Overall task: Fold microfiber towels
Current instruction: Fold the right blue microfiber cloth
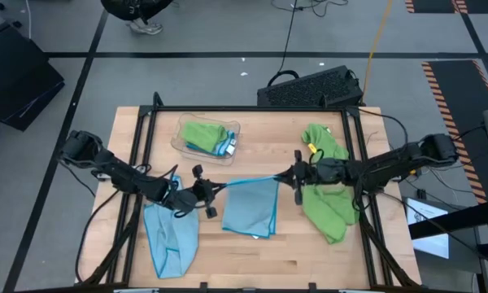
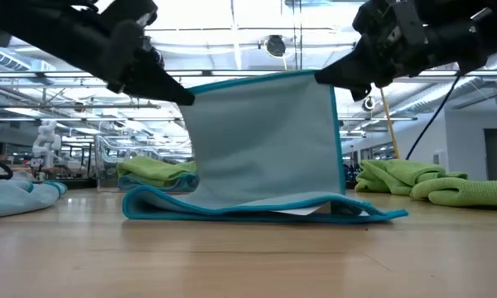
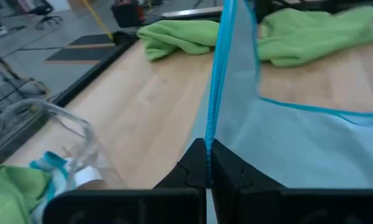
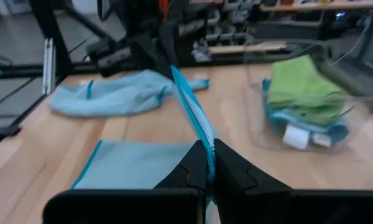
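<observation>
High view: light blue towel (image 1: pixel 252 207) lies at centre frame, its upper edge lifted and stretched taut between the two grippers. Left gripper (image 1: pixel 214 188) pinches the left corner, fingers pressed together on the teal hem; right gripper (image 1: pixel 286 176) pinches the right corner the same way.

Low view: the raised half hangs as a sheet between the grippers – its lower part rests doubled on the wooden table (image 1: pixel 285 138), with a sliver of white showing under the fold at lower centre, too small to identify.

Second light blue towel (image 1: pixel 171 236) lies crumpled at lower left of the high view, partly under the left arm. Lime green towels (image 1: pixel 325 203) are heaped at right; the right arm crosses them, so how many are in the heap cannot be told.

Clear plastic tray (image 1: pixel 181 145) at upper centre-left holds a folded green towel (image 1: pixel 202 133) over a blue one – the blue shows only at the edge, near a white tag.
</observation>
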